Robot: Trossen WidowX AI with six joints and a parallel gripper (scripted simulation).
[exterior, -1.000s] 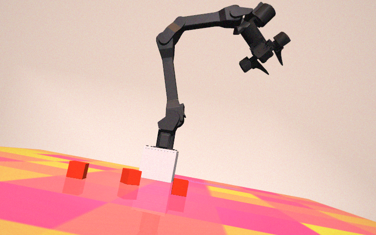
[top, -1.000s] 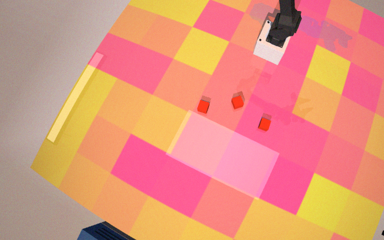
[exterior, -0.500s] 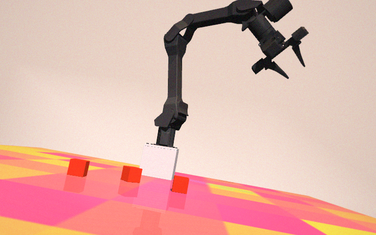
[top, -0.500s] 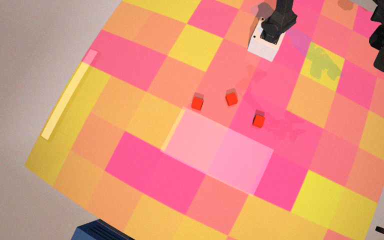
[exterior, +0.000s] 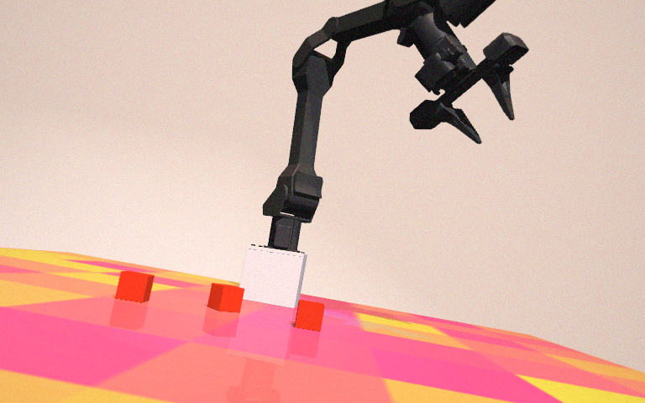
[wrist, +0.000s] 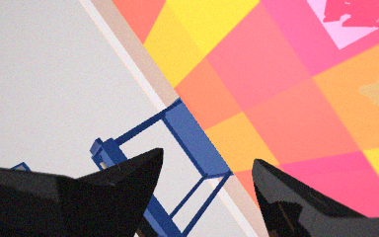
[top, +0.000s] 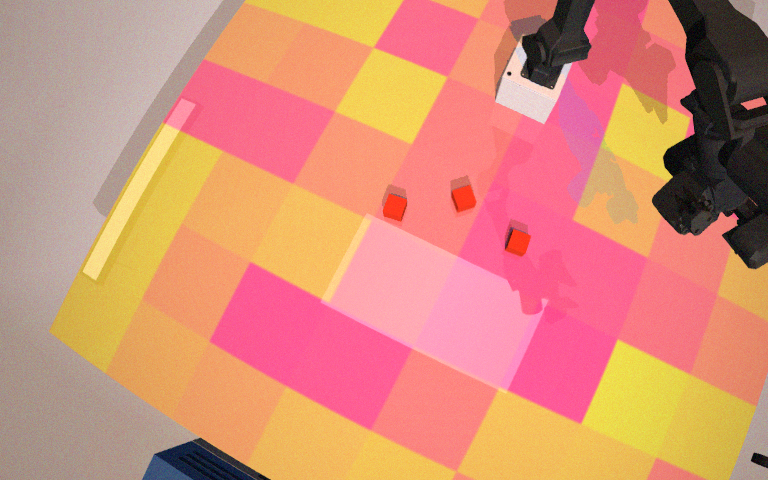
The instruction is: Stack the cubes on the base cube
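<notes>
Up high over the counter (top: 283, 339), well away from everything: the tool (exterior: 495, 128), spread apart and pinching nothing. Plenty of room between the two dark fingers for one small block, so probably kept that way to be ready for a first grab.

Down near the middle of the counter, a bit toward the edge with the arm's white stand (exterior: 272, 277): three red cubes, all flat, none stacked. Left red cube (exterior: 134, 286) about as far from the middle one as the right one is. Middle red cube (exterior: 225, 297) just in front of the white stand. Right red cube (exterior: 309, 315) nearest the tool's side. Cannot tell which one is the fixed base; all look the same.

Through the wrist view, only checkered squares, the counter's edge and a blue frame (wrist: 192, 138) beyond it. No cube there, so not aimed at one yet.

Nothing of the job done so far. Next, likely: swing down over a loose cube and line up the fingers with its flat sides.
</notes>
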